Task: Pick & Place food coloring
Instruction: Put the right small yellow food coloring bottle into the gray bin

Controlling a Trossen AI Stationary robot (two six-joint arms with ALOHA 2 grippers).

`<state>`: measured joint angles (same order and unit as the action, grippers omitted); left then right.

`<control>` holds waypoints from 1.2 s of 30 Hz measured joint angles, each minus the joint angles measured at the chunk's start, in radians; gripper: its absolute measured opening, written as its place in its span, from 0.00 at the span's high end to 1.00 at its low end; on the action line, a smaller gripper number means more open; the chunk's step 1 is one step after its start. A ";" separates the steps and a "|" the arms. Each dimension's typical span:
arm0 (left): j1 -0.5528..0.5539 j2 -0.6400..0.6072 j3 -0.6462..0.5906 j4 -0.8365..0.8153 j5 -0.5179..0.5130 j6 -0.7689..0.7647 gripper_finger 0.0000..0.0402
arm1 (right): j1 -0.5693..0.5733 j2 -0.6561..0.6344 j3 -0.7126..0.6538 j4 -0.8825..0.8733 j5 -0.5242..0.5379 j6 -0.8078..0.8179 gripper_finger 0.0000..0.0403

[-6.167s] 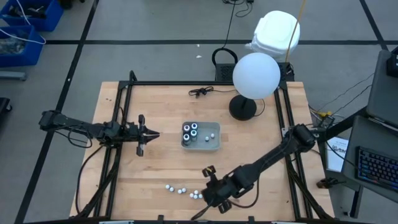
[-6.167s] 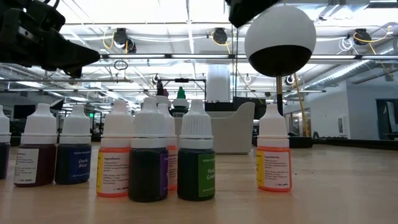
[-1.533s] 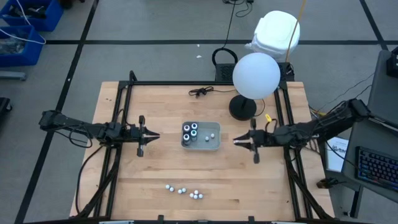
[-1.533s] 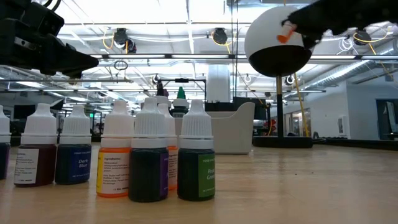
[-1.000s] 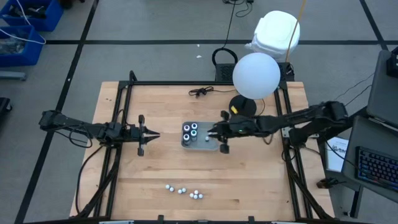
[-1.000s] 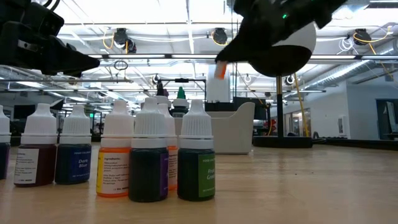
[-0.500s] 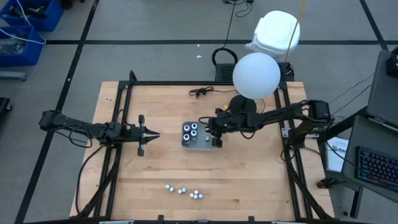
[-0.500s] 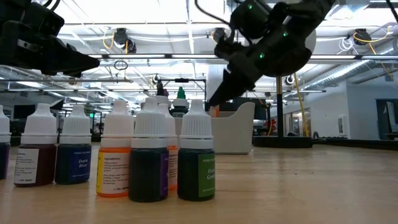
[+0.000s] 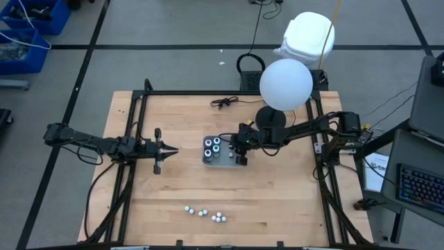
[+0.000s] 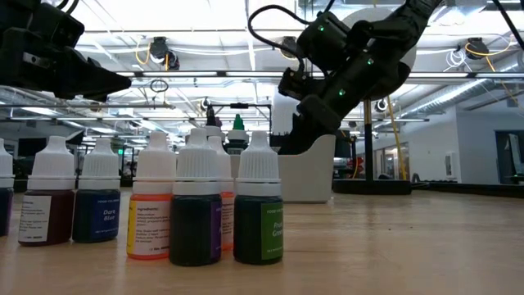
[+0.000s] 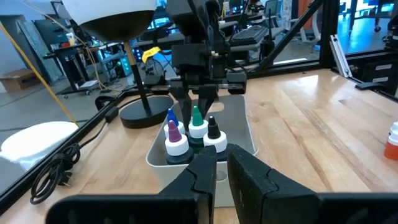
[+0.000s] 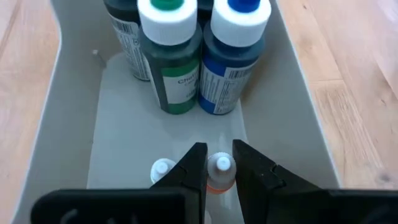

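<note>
Wooden table [image 9: 277, 201] is carrying a grey tray [image 9: 223, 162] near its centre, and a white globe lamp [image 9: 285, 84] is standing behind the tray. Right arm is reaching across over the tray; right gripper [image 12: 215, 169] is pointing down into it, fingers pinched narrow around a small orange bottle [image 12: 217, 175] with a white cap, low over the tray floor. Cannot tell if the bottle is touching the floor. Another white-capped small bottle [image 12: 161, 168] is sitting just beside it in the tray. Four larger bottles [image 11: 189, 134] are standing upright together at one end of the tray, green-topped [image 12: 170, 53] and blue-topped [image 12: 233, 48] ones nearest the gripper. Left arm is waiting well left of the tray, left gripper [image 9: 168, 150] hanging above the table with fingers nearly together and holding nothing. Remaining small bottles [image 9: 205, 212] are sitting in a loose cluster near the table's front edge.
</note>
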<state>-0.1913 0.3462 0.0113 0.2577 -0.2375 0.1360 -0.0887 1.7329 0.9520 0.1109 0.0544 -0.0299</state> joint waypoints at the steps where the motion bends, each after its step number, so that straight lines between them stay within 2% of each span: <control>1: 0.000 0.000 0.000 0.000 0.000 0.000 0.88 | 0.000 0.000 0.000 -0.002 0.000 0.000 0.88; 27: 0.000 0.000 0.000 0.001 0.000 -0.002 0.88 | -0.023 0.055 -0.002 0.038 -0.006 0.013 0.88; 36: 0.000 0.000 0.000 0.000 0.000 -0.002 0.88 | -0.023 0.055 -0.002 0.044 -0.001 0.017 0.73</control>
<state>-0.1909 0.3462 0.0113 0.2577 -0.2379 0.1337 -0.1112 1.7874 0.9497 0.1551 0.0536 -0.0125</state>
